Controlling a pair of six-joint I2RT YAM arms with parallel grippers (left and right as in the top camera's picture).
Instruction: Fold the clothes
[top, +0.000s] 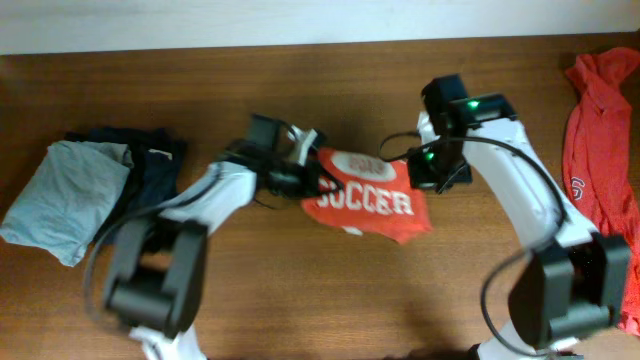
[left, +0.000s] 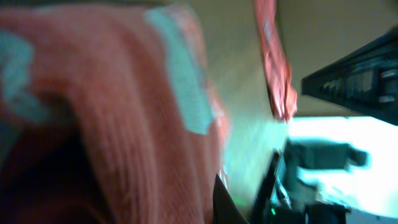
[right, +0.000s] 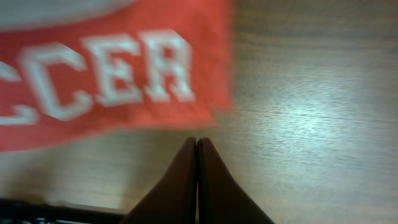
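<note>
Blocked mid-counter (top: 330, 300) by the folded T-shirt (top: 372, 203), with the left tool (top: 305, 168) at its left edge and the right tool (right: 197, 142), fingers pressed together, just off its corner. Blocked far left by grey garment (top: 60, 200) and navy garment (top: 155, 165), far right by another orange-red T-shirt (top: 598, 130). Open over bare wood along the near edge.

Surface: brown wooden table (top: 300, 300), grain running left to right, glossy with soft glare.
Middle: folded orange-red T-shirt (top: 372, 203) with white "SOCCER" lettering, print facing up, held up off the table by the left tool.
Left end: folded light-grey garment (top: 65, 195), touching and partly overlapping a folded dark navy garment (top: 150, 165) on its right.
Right edge: loose orange-red T-shirt (top: 598, 130), crumpled and stretched front to back, partly out of frame, well apart from the folded one.
</note>
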